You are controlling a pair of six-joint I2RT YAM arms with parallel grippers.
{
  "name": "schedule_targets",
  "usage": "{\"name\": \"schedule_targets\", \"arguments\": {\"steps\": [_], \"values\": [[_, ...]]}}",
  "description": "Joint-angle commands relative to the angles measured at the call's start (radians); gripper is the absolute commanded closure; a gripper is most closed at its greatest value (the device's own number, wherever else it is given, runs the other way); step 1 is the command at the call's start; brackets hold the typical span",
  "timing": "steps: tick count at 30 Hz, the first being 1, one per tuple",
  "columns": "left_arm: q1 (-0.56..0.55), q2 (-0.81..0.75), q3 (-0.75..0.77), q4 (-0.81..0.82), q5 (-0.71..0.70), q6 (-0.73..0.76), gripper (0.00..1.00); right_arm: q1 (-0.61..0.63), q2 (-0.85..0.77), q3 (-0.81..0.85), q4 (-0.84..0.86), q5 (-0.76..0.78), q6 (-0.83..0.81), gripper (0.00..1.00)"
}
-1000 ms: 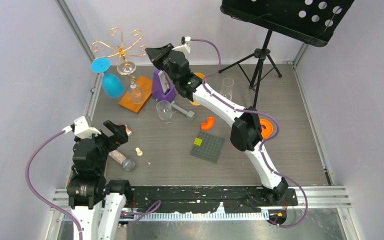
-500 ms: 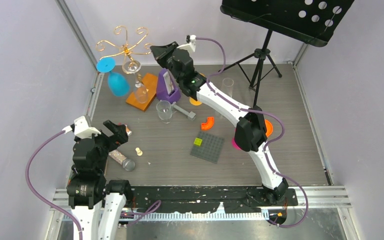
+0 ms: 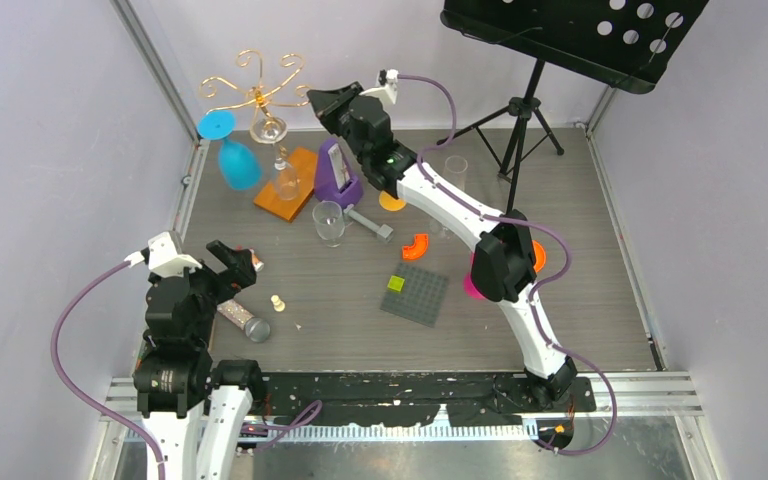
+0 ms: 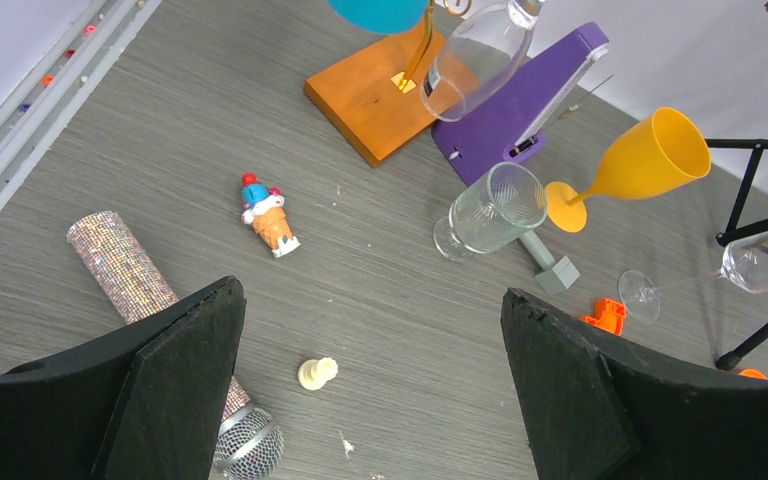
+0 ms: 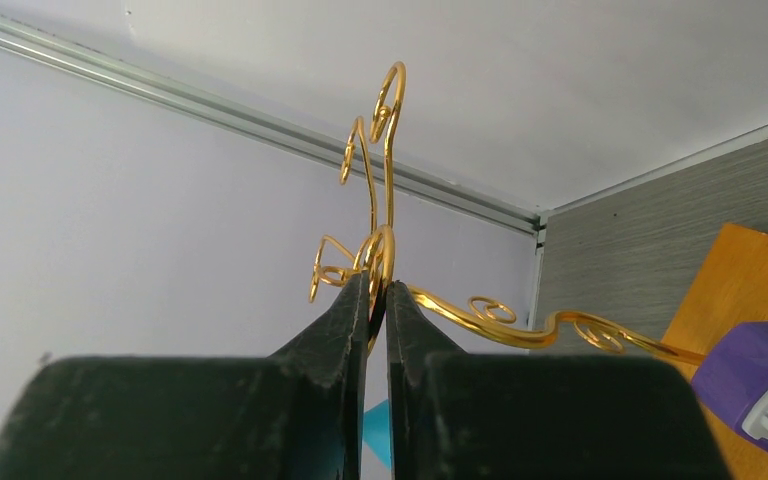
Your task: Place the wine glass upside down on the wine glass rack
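Rack (image 3: 257,97) wire pinched btwn R fingers (image 5: 345,320), scrolls above tips

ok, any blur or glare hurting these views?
Top external: even light, sharp; clear glass low-contrast on the table. Left wrist: sharp, soft shadows, no glare. Right wrist: rack crisp with small glints; fingers underexposed black.

- The left arm (image 3: 175,310) is folded near its base, with the left gripper (image 4: 370,298) spread wide.
- The right arm (image 3: 440,200) is extended far forward, with the right gripper (image 5: 375,295) clamped on the wine glass rack (image 3: 258,96) wire.
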Motion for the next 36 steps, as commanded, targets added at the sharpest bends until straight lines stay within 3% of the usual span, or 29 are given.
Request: {"name": "schedule_targets", "arguments": {"steps": [1, 6, 19, 28, 36], "values": [[-0.003, 0.005, 0.008, 0.035, -0.001, 0.000, 0.04, -0.024, -0.095, 0.039, 0.153, 0.046, 0.025, 0.95], [-0.003, 0.006, 0.007, 0.037, 0.001, -0.001, 0.05, -0.034, -0.080, 0.039, 0.152, 0.031, 0.042, 0.93], [-0.003, 0.007, 0.004, 0.039, -0.001, 0.000, 0.05, -0.062, -0.042, 0.046, 0.175, -0.039, 0.109, 0.74], [-0.003, 0.012, 0.012, 0.038, 0.003, -0.004, 0.04, -0.075, 0.013, 0.099, 0.169, -0.116, 0.193, 0.52], [-0.003, 0.011, 0.014, 0.037, 0.004, -0.007, 0.05, -0.075, 0.050, 0.128, 0.146, -0.149, 0.247, 0.50]]}}
